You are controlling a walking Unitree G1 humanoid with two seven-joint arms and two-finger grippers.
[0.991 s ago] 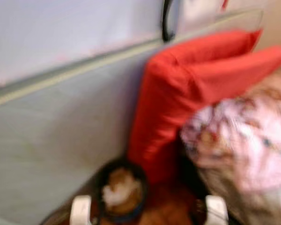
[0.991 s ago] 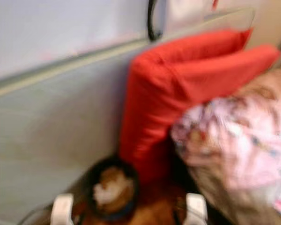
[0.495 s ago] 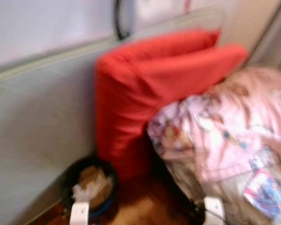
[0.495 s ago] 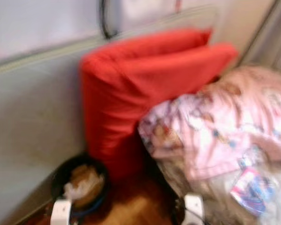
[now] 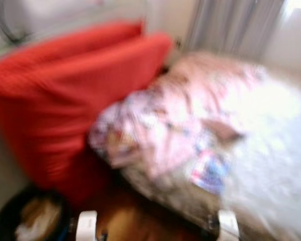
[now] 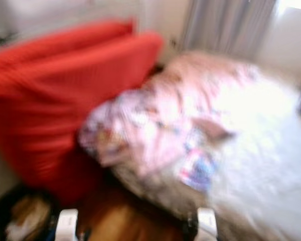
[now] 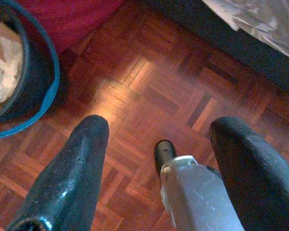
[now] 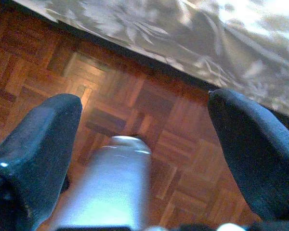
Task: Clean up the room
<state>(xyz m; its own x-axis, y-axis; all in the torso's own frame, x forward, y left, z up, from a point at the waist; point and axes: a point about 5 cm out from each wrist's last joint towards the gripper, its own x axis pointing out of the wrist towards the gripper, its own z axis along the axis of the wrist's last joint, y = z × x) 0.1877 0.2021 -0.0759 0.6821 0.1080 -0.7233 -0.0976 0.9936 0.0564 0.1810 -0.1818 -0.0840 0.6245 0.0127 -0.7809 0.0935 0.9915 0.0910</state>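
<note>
Camera swung right — red cushion [image 5: 75, 100] leans upright beside bed [image 5: 251, 150].

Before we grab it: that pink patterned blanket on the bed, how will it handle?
The pink blanket lies bunched in soft folds, so it is probably floppy and will drape and trail. It looks bulky, likely light for its size. Its edge rests against the red cushion, which a pull might nudge.

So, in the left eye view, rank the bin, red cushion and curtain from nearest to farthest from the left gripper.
From the left gripper, hanging low over the floor:
1. Bin, just to its left on the floor.
2. Red cushion, standing behind the bin.
3. Curtain, far back on the right, beyond the bed.
</note>
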